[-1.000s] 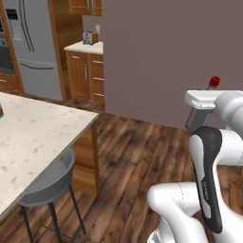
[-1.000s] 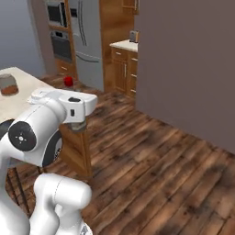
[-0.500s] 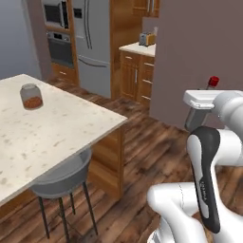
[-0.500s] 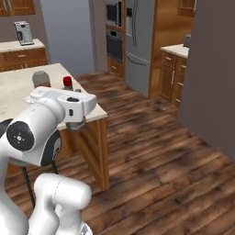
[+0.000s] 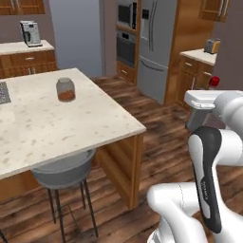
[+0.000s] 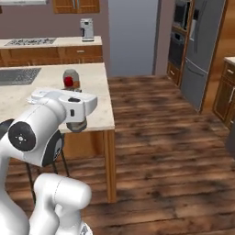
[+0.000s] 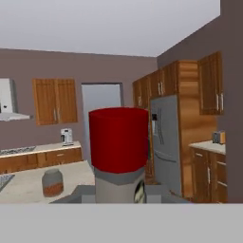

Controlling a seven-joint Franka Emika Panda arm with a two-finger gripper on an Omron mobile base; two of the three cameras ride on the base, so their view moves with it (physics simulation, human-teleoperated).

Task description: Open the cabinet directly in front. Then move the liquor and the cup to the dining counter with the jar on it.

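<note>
Liquor [image 7: 118, 142]: held in end effector [image 7: 118, 192], not yet delivered. Jar [image 5: 65, 89] on dining surface [image 5: 57, 128] ahead-left. Cup: pending.

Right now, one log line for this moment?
held: bottle in fingers | jar on counter | cup: unseen | placing: pending

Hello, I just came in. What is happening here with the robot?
The robot carries the liquor in its hand, held upright with the red cap on top; the cap also shows above the arm in the left base view. The dining counter lies ahead, with the jar standing on its top and a grey stool tucked under its edge. The bottle is not yet set down on the counter.
</note>
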